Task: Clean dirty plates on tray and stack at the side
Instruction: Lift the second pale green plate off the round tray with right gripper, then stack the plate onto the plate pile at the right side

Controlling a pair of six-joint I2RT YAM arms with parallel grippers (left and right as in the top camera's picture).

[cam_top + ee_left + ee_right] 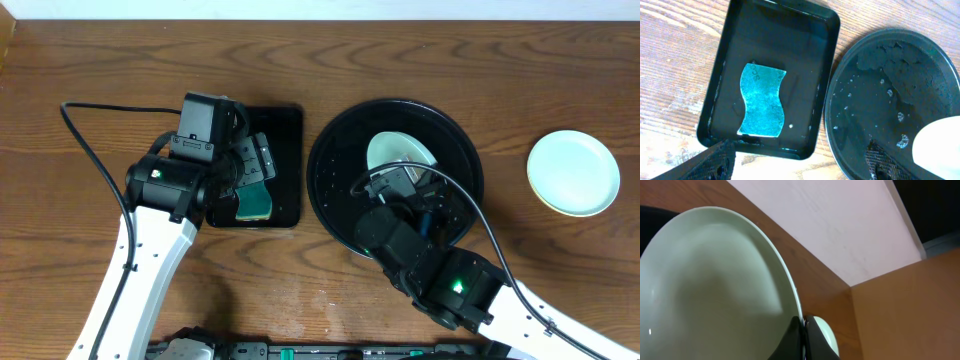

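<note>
My right gripper (803, 339) is pressed nearly together, pinching the rim of a pale bluish-white plate (715, 290) and holding it tilted above the round black tray (335, 205), whose floor is beaded with droplets. My left gripper (797, 162) is spread wide and empty above the rectangular black tray (815, 60), where a teal sponge (761, 100) lies flat. Well apart to the right, a second plate (573, 172) rests on the bare tabletop (520, 80), with a yellowish edge showing under it.
</note>
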